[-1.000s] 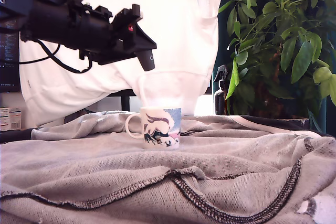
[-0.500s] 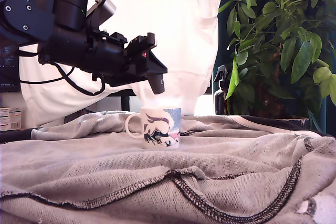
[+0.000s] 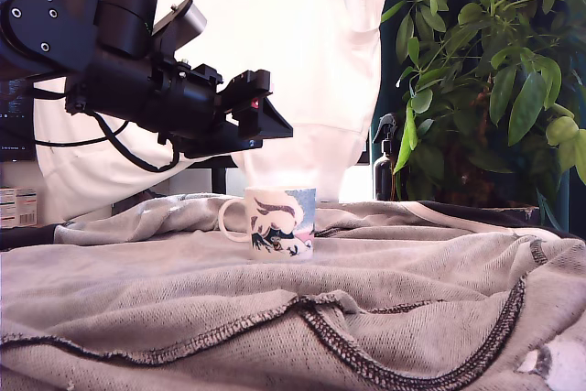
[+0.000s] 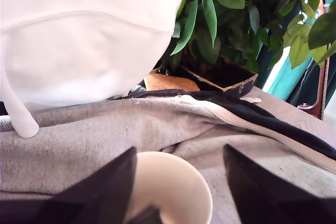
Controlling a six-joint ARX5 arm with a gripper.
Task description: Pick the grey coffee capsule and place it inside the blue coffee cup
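Grey coffee capsule (image 4: 146,216) in blue coffee cup (image 3: 279,221) | hand (image 4: 178,182) spread above | no legible writing

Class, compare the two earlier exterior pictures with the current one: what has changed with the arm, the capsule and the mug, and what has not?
The gripper moved toward the exterior view's right, to above the mug. The dark capsule between its fingers earlier is gone from them; the jaws are now open, and a dark shape lies inside the mug, so it was apparently dropped in. The mug, grey cloth, plant and spray bottle stayed put.
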